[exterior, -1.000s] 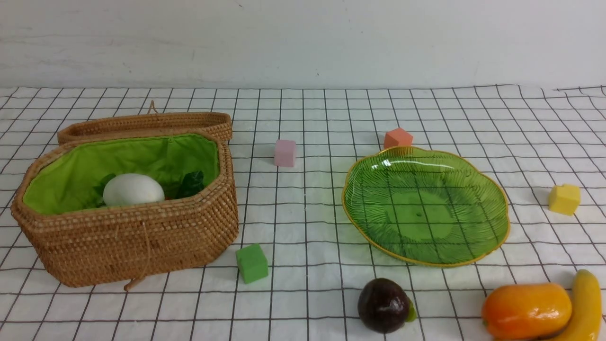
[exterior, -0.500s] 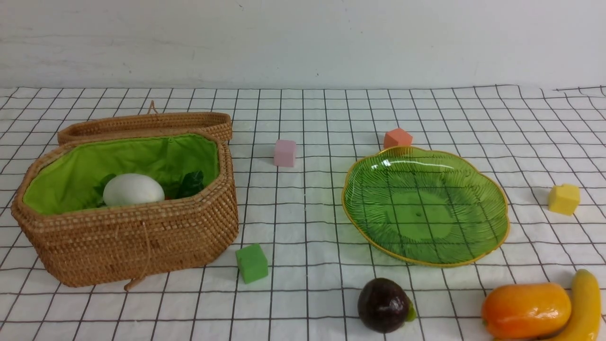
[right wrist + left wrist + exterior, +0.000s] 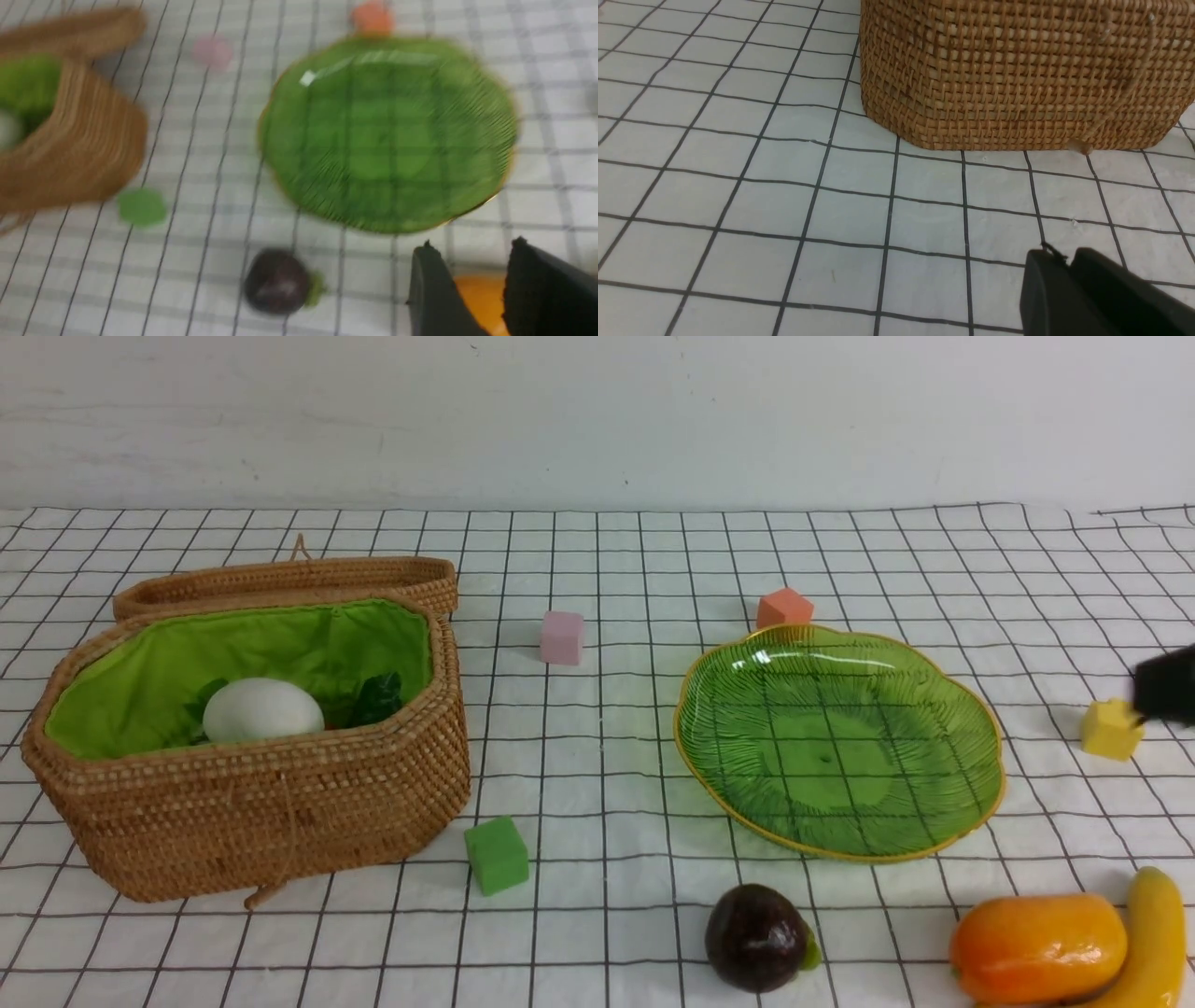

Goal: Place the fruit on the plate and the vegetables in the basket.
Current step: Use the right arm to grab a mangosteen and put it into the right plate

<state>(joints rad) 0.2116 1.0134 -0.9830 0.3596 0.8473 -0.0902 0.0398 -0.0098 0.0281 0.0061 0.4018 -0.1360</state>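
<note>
**A:** Entry check. What could not be made out?

**B:** The basket [image 3: 280, 803] stood at the left, and its near wall screened most of what it held. Only the top of the white radish [image 3: 263, 709] and some dark leaves [image 3: 378, 698] showed above the rim against the green lining [image 3: 280, 644]. Anything lower was hidden. The lid [image 3: 280, 581] lay folded back behind.

**A:** Fruit?

**B:** All three lay on the checked cloth [image 3: 607, 756], none on the plate [image 3: 840, 747], which sat right of the basket. The dark round fruit [image 3: 756, 938] was whole, just in front of the plate. The mango [image 3: 1038, 947] and banana [image 3: 1153, 933] touched at the near right corner. Both were cropped by the lower edge of the front view.

**A:** Cubes?

**B:** The orange cube [image 3: 784, 609] was partly hidden behind the plate's far rim. A black shape [image 3: 1167, 686] entering from the right edge covered the yellow cube [image 3: 1111, 729] at its upper corner. It belonged to the right arm, but I could not tell which part. The pink cube [image 3: 562, 637] and green cube [image 3: 497, 855] were fully seen.

**A:** Claws?

**B:** The right gripper [image 3: 472, 247] had a blurred wrist view, yet its fingers were plainly spread and pinching nothing. The mango showed through the gap, below. The left gripper [image 3: 1064, 256] showed only its finger ends, pressed together with nothing between them. They were low over the cloth near the basket's wall, whose top was cut off there. It was outside the front view.
</note>
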